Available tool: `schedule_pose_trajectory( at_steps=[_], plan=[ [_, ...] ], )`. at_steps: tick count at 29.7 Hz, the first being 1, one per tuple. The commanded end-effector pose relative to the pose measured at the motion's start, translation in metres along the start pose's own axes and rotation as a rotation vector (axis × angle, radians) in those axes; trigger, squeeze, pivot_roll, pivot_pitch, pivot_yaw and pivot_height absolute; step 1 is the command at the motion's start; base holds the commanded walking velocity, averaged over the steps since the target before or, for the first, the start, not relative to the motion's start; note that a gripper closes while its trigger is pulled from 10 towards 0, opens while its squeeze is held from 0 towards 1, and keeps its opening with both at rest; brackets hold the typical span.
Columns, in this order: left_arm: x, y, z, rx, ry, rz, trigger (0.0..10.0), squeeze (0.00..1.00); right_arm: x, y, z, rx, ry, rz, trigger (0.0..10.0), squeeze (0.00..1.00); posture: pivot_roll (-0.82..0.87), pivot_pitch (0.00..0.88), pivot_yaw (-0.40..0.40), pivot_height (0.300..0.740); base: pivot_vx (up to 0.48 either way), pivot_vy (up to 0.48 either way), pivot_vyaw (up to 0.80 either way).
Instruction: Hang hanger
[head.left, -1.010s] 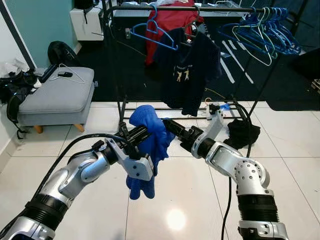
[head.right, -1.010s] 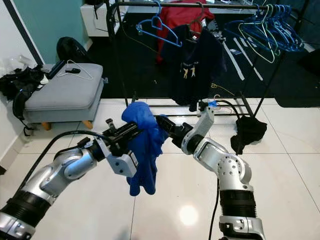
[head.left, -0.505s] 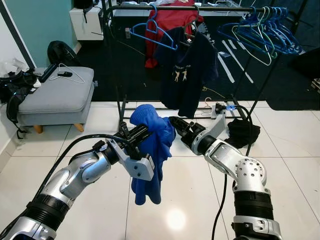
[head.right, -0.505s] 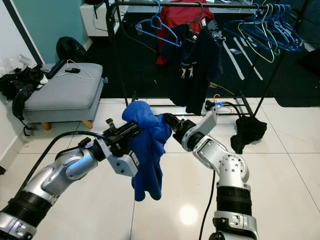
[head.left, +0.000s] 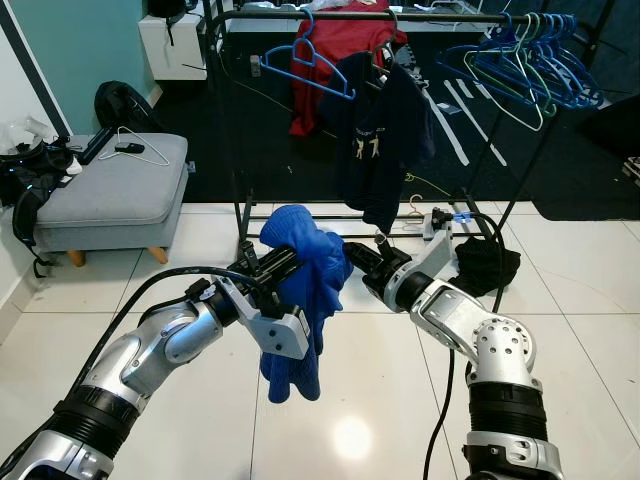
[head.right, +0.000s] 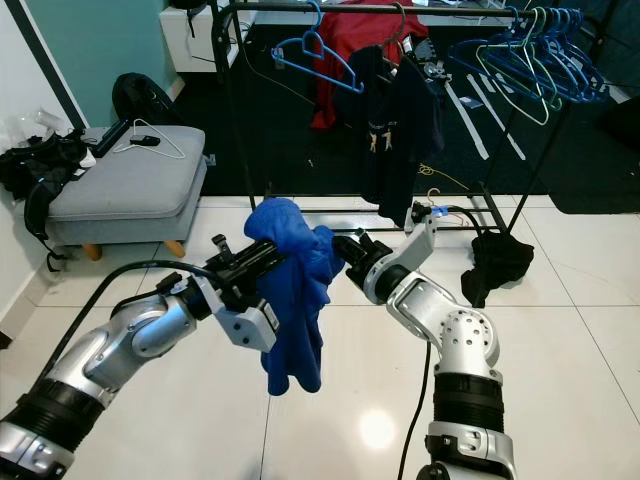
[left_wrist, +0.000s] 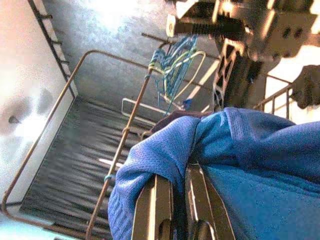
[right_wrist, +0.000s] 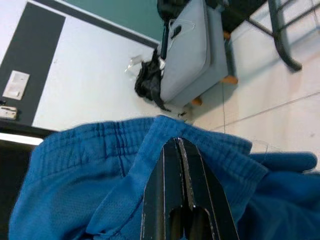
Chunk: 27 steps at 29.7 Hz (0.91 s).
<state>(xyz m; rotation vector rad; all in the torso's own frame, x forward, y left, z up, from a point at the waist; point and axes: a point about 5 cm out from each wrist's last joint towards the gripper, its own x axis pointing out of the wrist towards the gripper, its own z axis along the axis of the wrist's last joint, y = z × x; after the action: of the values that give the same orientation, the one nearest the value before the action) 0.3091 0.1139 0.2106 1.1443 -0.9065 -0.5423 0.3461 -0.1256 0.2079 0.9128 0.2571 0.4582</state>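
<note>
white tiled floor (head.left: 180, 420) out front, black clothes rack (head.left: 225, 120) behind. one bright blue mesh garment (head.left: 300, 300) hangs between two grippers: left gripper (head.left: 268, 268) clenched on its bunched top, right gripper (head.left: 352, 255) pinching its edge from beside.

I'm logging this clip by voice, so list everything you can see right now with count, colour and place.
blue garment: one, blue, held between both grippers above the floor
clothes rack: one, black, behind the arms
red garment: one, red, draped behind the rack
dark shirt: one, navy, hanging on the rack
hangers: several, blue and green, bunched at the rack's right end
blue hanger: one, blue, on the rack near its left end
ottoman: one, grey, left of the rack
white wire hanger: one, on the ottoman
left gripper: jaws shut on the blue garment
right gripper: jaws shut on the blue garment
</note>
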Motion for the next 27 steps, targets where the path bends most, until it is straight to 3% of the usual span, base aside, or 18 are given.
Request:
schedule_pose_trajectory(
  at_steps=[1,2,3,6,8,9,10,11,15,17,19,23,26,27],
  plan=[
    [-0.002,0.005,-0.007,0.009,0.034,0.028,0.0,0.00,-0.003,0.002,0.013,-0.128,-0.099,-0.017,0.0,0.00,-0.02,0.180,0.022,0.740,0.000,0.000,0.00],
    [-0.002,0.005,-0.007,0.009,0.034,0.028,0.0,0.00,-0.003,0.002,0.013,-0.128,-0.099,-0.017,0.0,0.00,-0.02,0.180,0.022,0.740,0.000,0.000,0.00],
    [-0.003,0.008,-0.009,0.011,0.050,0.040,0.0,0.00,-0.005,0.008,0.026,-0.228,-0.177,0.001,0.0,0.00,-0.02,0.179,0.023,0.740,0.000,0.000,0.00],
    [-0.004,0.012,-0.013,0.024,0.065,0.057,0.0,0.00,-0.010,0.020,0.039,-0.269,-0.226,0.058,0.0,0.00,-0.02,0.177,0.022,0.740,0.000,0.000,0.00],
    [-0.004,0.014,-0.014,0.030,0.068,0.066,0.0,0.00,-0.012,0.021,0.037,-0.264,-0.179,0.076,0.0,0.00,-0.02,0.173,0.021,0.740,0.000,0.000,0.00],
    [-0.003,0.016,-0.013,0.039,0.064,0.076,0.0,0.00,-0.013,0.017,0.027,-0.266,-0.106,0.064,5.3,0.00,-0.02,0.170,0.020,0.740,0.000,0.000,0.00],
    [-0.003,0.016,-0.013,0.039,0.064,0.076,0.0,0.00,-0.013,0.017,0.027,-0.266,-0.106,0.064,5.3,0.00,-0.02,0.170,0.020,0.740,0.000,0.000,0.00],
    [-0.002,0.018,-0.012,0.047,0.053,0.084,0.0,0.00,-0.014,0.008,0.015,-0.246,-0.042,0.010,10.0,1.00,-0.02,0.168,0.018,0.740,0.000,0.000,0.00],
    [0.000,0.018,-0.010,0.055,0.041,0.088,0.0,0.00,-0.015,-0.002,-0.001,-0.202,0.009,-0.054,10.0,1.00,-0.02,0.165,0.018,0.740,0.000,0.000,0.00],
    [-0.001,0.015,-0.009,0.051,0.045,0.077,0.0,0.00,-0.013,0.000,-0.013,-0.058,0.015,-0.053,10.0,1.00,-0.02,0.156,0.018,0.740,0.000,0.000,0.00],
    [-0.001,0.013,-0.010,0.050,0.048,0.070,0.0,0.00,-0.011,0.002,-0.020,0.019,0.017,-0.043,10.0,1.00,-0.02,0.156,0.018,0.740,0.000,0.000,0.00],
    [-0.001,0.013,-0.009,0.052,0.044,0.070,0.0,0.00,-0.010,0.002,-0.022,0.014,0.005,-0.042,10.0,1.00,-0.02,0.152,0.020,0.740,0.000,0.000,0.00],
    [0.001,0.013,-0.006,0.054,0.026,0.071,0.0,0.00,-0.008,0.005,-0.019,0.059,-0.023,-0.004,10.0,1.00,-0.02,0.150,0.020,0.740,0.000,0.000,0.00],
    [0.002,0.012,-0.004,0.057,0.011,0.068,0.0,0.00,-0.007,0.012,-0.013,0.120,-0.047,0.058,10.0,1.00,-0.02,0.147,0.020,0.740,0.000,0.000,0.00]
  ],
)
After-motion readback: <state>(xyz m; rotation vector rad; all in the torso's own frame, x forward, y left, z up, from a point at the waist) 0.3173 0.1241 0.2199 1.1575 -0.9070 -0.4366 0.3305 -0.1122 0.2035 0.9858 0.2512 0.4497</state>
